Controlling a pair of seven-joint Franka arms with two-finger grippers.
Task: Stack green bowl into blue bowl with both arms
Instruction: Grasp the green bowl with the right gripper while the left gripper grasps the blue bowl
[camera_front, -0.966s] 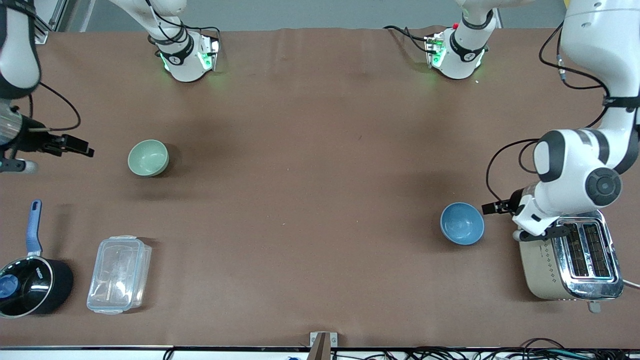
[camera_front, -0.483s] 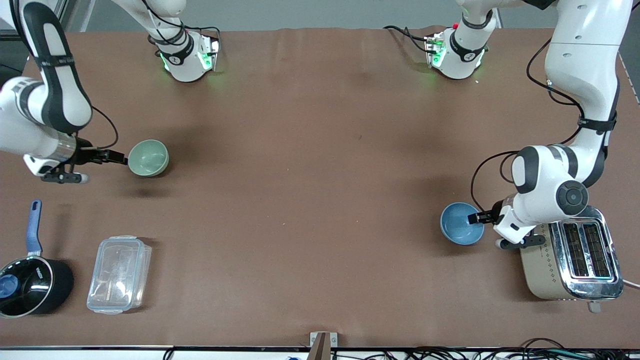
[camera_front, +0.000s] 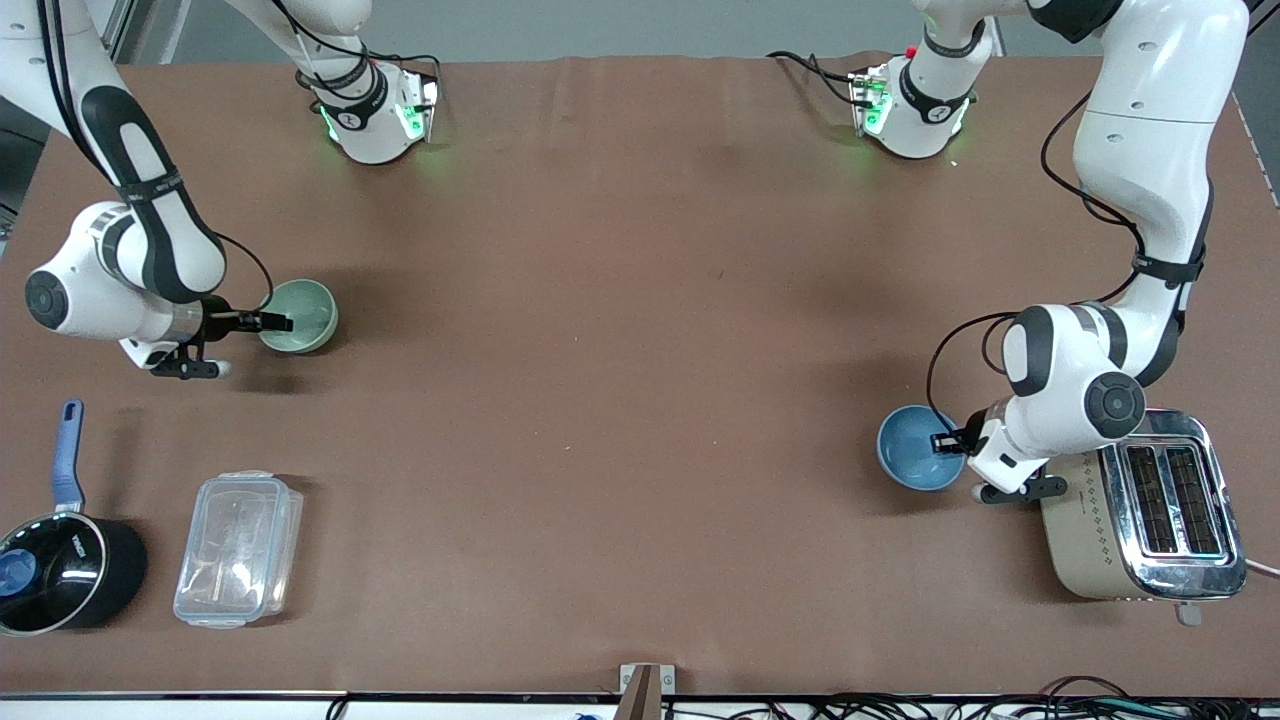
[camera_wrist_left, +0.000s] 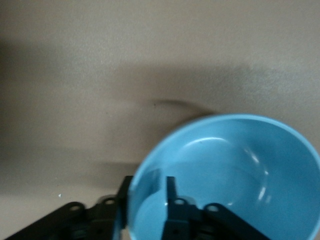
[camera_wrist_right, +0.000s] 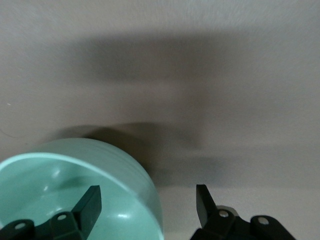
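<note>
The pale mint-green bowl (camera_front: 308, 310) sits upright on the brown table toward the right arm's end. My right gripper (camera_front: 283, 322) is open at its rim. In the right wrist view (camera_wrist_right: 147, 195) one finger is inside the green bowl (camera_wrist_right: 75, 200) and the other outside. The blue bowl (camera_front: 910, 447) sits upright toward the left arm's end, beside the toaster. My left gripper (camera_front: 941, 442) has closed in on its rim. In the left wrist view (camera_wrist_left: 146, 189) one finger is inside the blue bowl (camera_wrist_left: 235, 170) and one presses its outer wall.
A silver toaster (camera_front: 1140, 510) stands right by the left arm's wrist. A black saucepan with a blue handle (camera_front: 65, 575) and a clear plastic container (camera_front: 238, 548) lie nearer to the front camera than the green bowl.
Both arms have swung in from the table's ends and brought their grippers onto the bowls' rims. The blue bowl has shifted slightly toward the table's middle.
</note>
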